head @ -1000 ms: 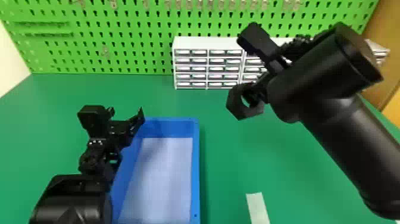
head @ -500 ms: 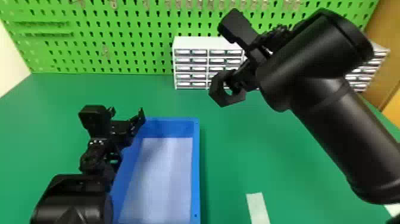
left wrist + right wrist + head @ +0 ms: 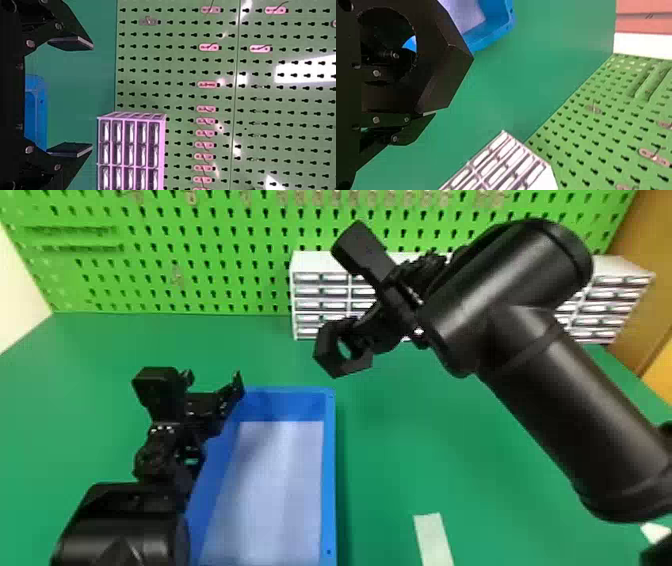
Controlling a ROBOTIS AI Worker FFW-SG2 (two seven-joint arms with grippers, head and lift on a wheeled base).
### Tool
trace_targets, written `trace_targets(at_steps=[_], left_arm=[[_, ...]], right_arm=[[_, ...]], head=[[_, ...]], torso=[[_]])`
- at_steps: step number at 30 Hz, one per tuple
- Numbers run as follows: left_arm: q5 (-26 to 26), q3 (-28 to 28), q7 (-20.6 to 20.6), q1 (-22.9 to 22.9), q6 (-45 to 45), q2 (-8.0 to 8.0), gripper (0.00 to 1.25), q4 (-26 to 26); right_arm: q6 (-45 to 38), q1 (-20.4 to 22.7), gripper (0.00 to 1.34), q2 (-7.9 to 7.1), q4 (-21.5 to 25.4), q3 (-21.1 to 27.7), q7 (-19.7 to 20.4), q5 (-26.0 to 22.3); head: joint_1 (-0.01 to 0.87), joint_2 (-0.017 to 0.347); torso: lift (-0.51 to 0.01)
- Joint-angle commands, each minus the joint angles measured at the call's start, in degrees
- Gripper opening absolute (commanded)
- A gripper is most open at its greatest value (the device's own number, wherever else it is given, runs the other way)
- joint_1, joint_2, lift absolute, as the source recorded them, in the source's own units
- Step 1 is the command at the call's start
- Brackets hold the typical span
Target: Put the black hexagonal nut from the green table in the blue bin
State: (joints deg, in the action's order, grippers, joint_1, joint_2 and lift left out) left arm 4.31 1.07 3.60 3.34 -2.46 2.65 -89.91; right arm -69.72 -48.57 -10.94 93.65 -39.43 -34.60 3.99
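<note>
1. The black hexagonal nut [image 3: 327, 349] is hanging above the green surface [image 3: 425, 440], outside the blue bin's [image 3: 329, 480] far right corner.
2. The right gripper's [image 3: 361, 336] fingers are clamping it.
3. The left gripper [image 3: 213, 382] is hovering by the bin's far left corner, fingers standing open.
</note>
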Motion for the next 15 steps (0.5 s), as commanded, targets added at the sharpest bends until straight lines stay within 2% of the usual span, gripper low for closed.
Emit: trace_targets(at_steps=[1,6,15], left_arm=[[0.1,0.1,0.0,-0.1,0.0,0.07,0.89,0.0],[0.1,0.2,0.0,-0.2,0.0,0.07,0.89,0.0],[0.1,0.3,-0.1,-0.2,0.0,0.07,0.89,0.0]], right_arm=[[2.0,0.1,0.3,0.74,-1.7,-0.1,1.0,-2.9],[5.2,0.2,0.3,0.92,-4.1,-0.5,3.4,-8.0],[12.5,0.1,0.3,0.83,-8.0,-4.1,7.6,-18.0]], head=[[0.686,0.051],[0.686,0.051],[0.686,0.051]], torso=[[-0.096],[-0.096],[-0.096]])
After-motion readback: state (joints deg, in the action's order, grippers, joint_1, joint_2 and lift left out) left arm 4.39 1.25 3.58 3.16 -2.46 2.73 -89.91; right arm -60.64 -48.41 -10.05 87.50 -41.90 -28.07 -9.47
